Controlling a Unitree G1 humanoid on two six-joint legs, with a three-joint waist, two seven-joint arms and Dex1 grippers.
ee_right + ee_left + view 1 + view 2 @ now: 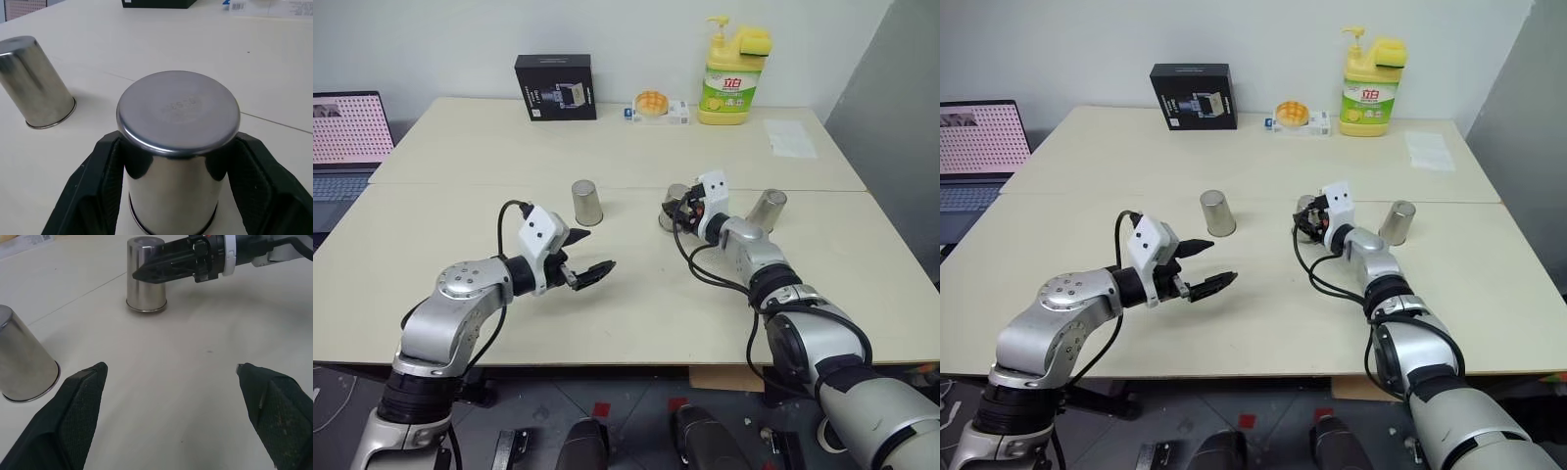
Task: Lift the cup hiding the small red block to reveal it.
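Right wrist view: right pincer (178,161) clamps the upright middle cup (178,147), base up. Left pincer (584,257) gapes wide over bare counter (460,157).

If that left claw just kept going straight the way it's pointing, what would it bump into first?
Probably the middle steel cup, which the right gripper is clamped on. The left gripper stands open; the left steel cup sits off to one side.

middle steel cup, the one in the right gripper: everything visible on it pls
The middle cup is a shiny steel tumbler standing upside down on the beige table, flat base up with faint stamped marks, rim down. The right gripper is shut on it, a black finger on each side. Nothing red is visible beneath it.
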